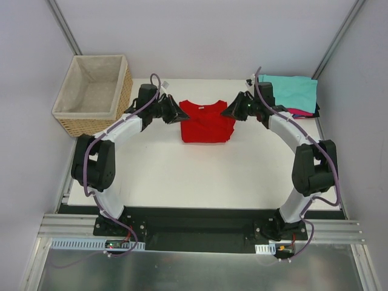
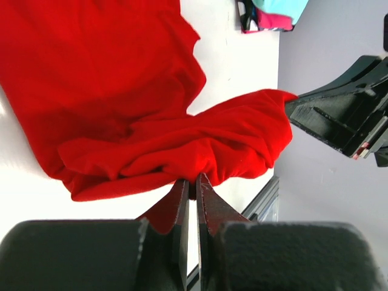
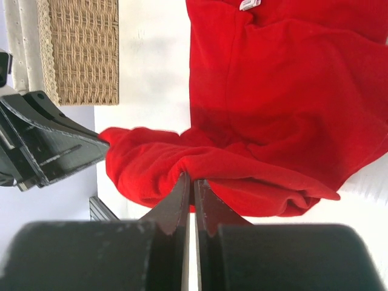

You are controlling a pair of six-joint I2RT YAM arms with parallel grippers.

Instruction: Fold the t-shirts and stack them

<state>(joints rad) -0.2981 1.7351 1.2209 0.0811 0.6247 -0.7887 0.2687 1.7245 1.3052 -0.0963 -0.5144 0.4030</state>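
Note:
A bright red t-shirt (image 1: 206, 123) is held up over the middle back of the white table (image 1: 200, 176), collar toward the far edge. My left gripper (image 1: 184, 114) is shut on a bunched fold at its left upper corner (image 2: 193, 182). My right gripper (image 1: 228, 111) is shut on the matching fold at the right upper corner (image 3: 193, 180). The red cloth (image 2: 121, 91) (image 3: 291, 91) sags in wrinkles between the two grips. Folded t-shirts sit stacked at the back right corner, a teal one (image 1: 290, 90) on top of a magenta-pink one (image 1: 298, 112) and a black edge (image 1: 316, 111).
A woven wicker basket (image 1: 92, 94) with beige lining stands off the table's back left corner, also seen in the right wrist view (image 3: 85, 48). Grey walls and metal posts close in the back and sides. The arm bases sit on a rail (image 1: 200, 227) at the near edge.

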